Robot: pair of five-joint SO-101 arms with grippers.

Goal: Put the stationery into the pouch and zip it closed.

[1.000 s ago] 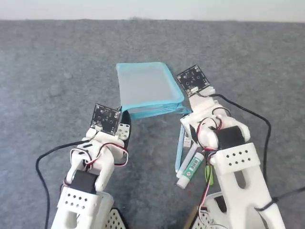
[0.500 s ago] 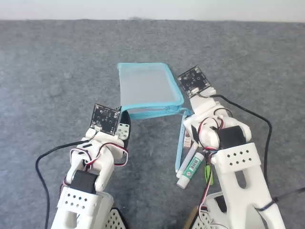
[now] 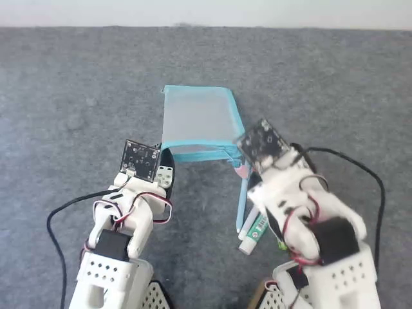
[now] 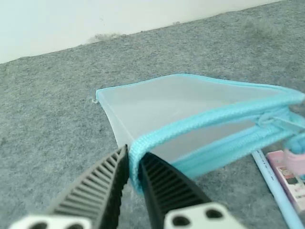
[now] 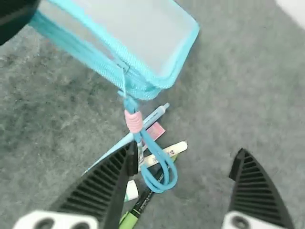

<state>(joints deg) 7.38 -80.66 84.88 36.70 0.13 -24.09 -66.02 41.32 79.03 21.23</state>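
The left hand (image 4: 133, 155) pinches a corner of the translucent light-blue zip pouch (image 4: 190, 109) on the grey counter (image 3: 77, 77); the right hand (image 5: 186, 155) hangs wide open. The loose stationery (image 3: 253, 230) lies beside the pouch, so filling and zipping remain.

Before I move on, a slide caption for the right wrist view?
Right gripper, open, above the pouch's looped blue zipper cord and the loose stationery on the grey mat.
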